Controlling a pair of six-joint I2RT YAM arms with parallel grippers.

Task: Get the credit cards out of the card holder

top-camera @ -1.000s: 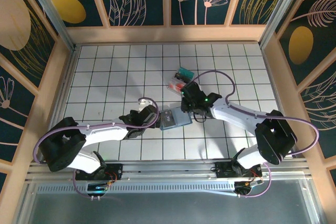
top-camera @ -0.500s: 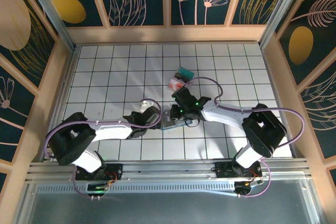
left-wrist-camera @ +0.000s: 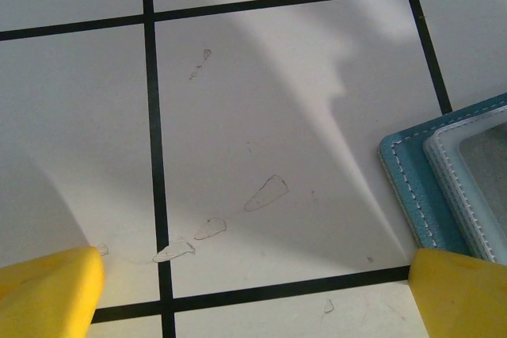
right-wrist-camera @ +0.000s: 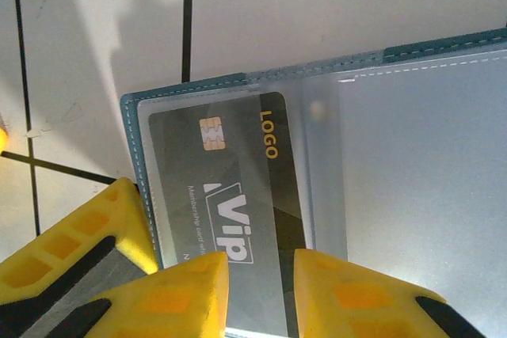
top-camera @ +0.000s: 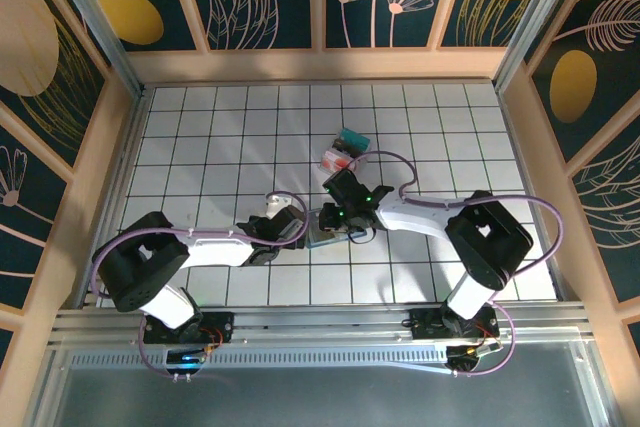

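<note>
Our white-and-black left arm (top-camera: 212, 248) and white-and-black right arm (top-camera: 422, 215) stretch low and inward, wrists nearly meeting. Our left yellow-fingered gripper (top-camera: 303, 232) (left-wrist-camera: 253, 298) points downward with its jaws spread wide. Our right yellow-fingered gripper (top-camera: 336, 219) (right-wrist-camera: 261, 298) also points down, jaws drawn close with a slim gap between them.

Right gripper (top-camera: 338, 215) farther over card holder (top-camera: 322, 238)

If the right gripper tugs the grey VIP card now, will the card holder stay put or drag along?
Likely drags: the card holder looks thin and light, lying flat on glossy tile. Its clear sleeve looks soft and may buckle. The VIP card looks rigid, so should slide out flat.
</note>
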